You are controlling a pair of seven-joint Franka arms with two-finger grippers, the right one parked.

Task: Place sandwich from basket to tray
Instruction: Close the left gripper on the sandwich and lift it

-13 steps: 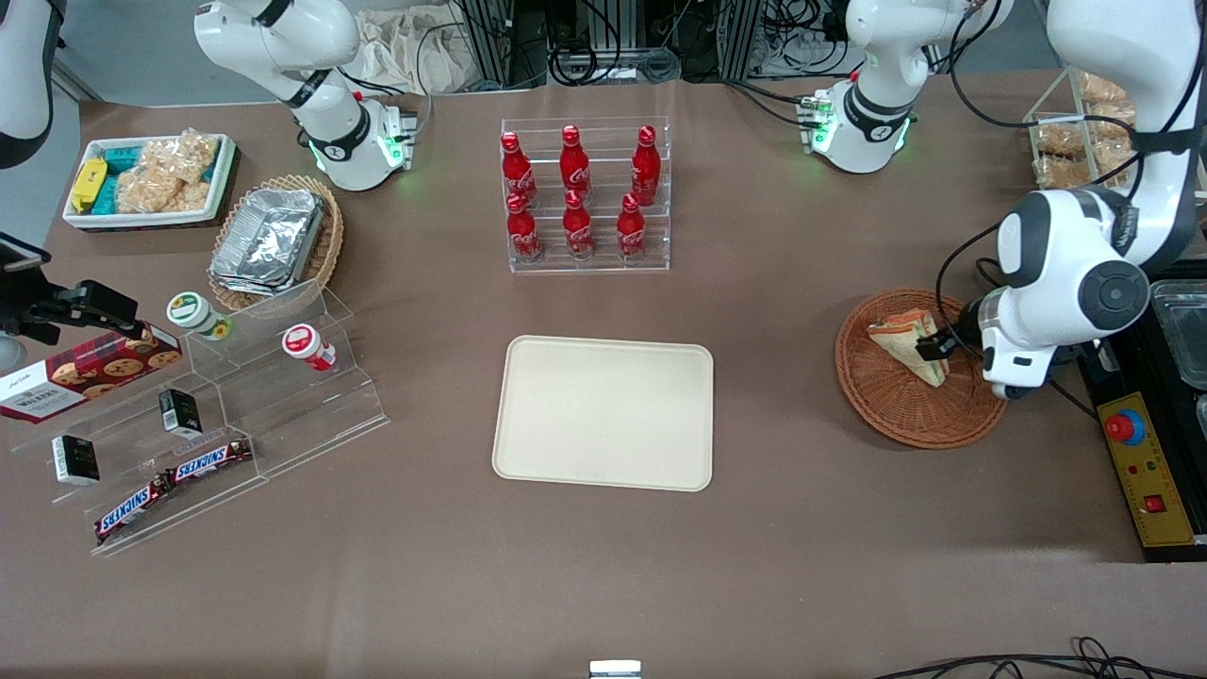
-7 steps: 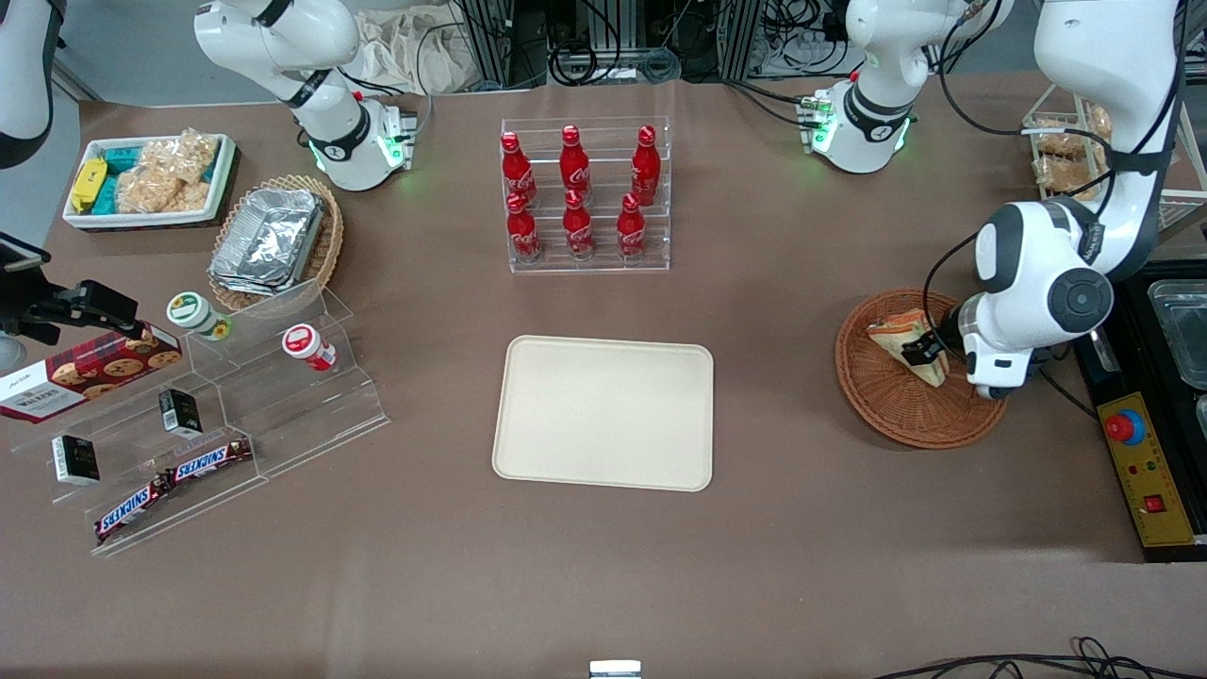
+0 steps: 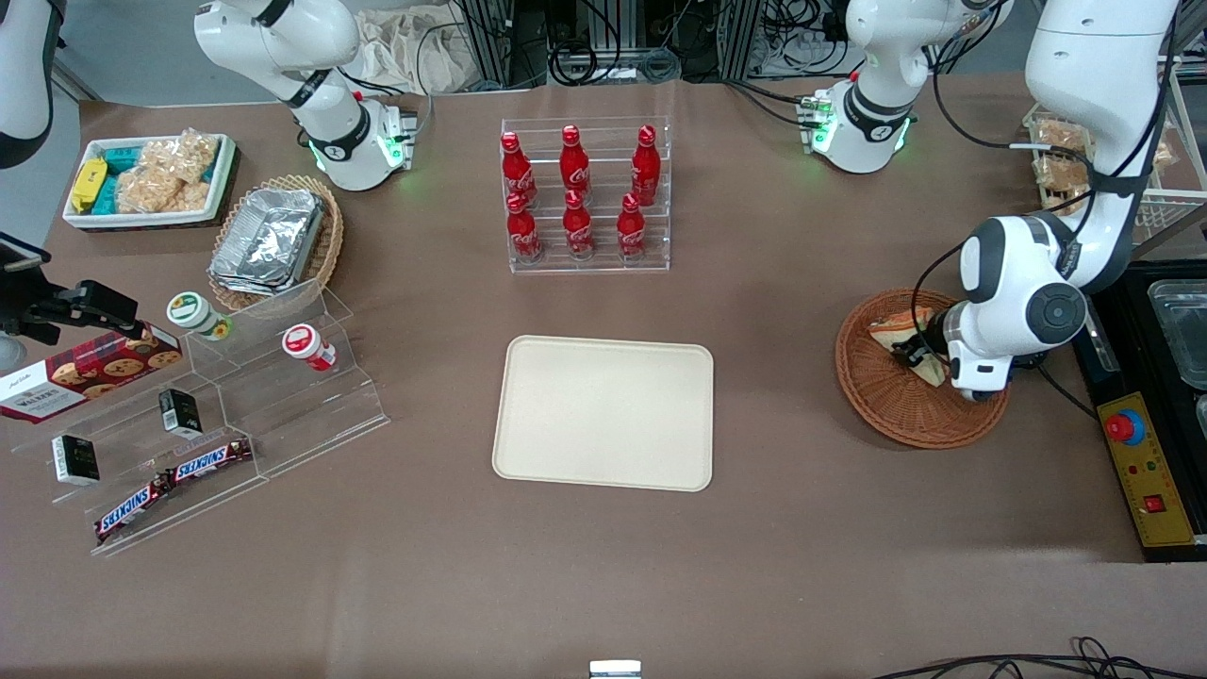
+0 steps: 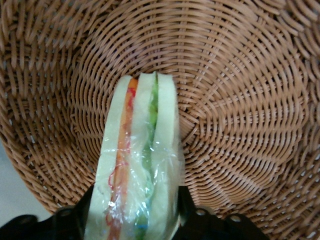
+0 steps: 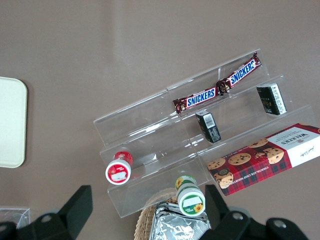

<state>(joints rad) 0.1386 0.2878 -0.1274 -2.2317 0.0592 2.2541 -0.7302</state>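
Note:
The sandwich (image 3: 891,330), a pale wedge with red, orange and green layers in clear wrap, stands on its edge in the round reddish-brown wicker basket (image 3: 896,415) toward the working arm's end of the table. My left gripper (image 3: 913,354) is low in the basket, with a black finger pressed against each side of the sandwich. The left wrist view shows the sandwich (image 4: 137,160) between the gripper's jaws (image 4: 135,220), over the basket weave (image 4: 240,100). The cream tray (image 3: 603,412) lies bare at mid-table; its edge also shows in the right wrist view (image 5: 10,120).
A clear rack of red cola bottles (image 3: 585,198) stands farther from the front camera than the tray. A yellow control box with a red stop button (image 3: 1146,471) lies beside the basket at the table's end. An acrylic stepped shelf of snacks (image 3: 217,415) stands toward the parked arm's end.
The left arm has shifted slightly toward the tray's side and my gripper has come down over the sandwich. The sandwich stays in the basket.

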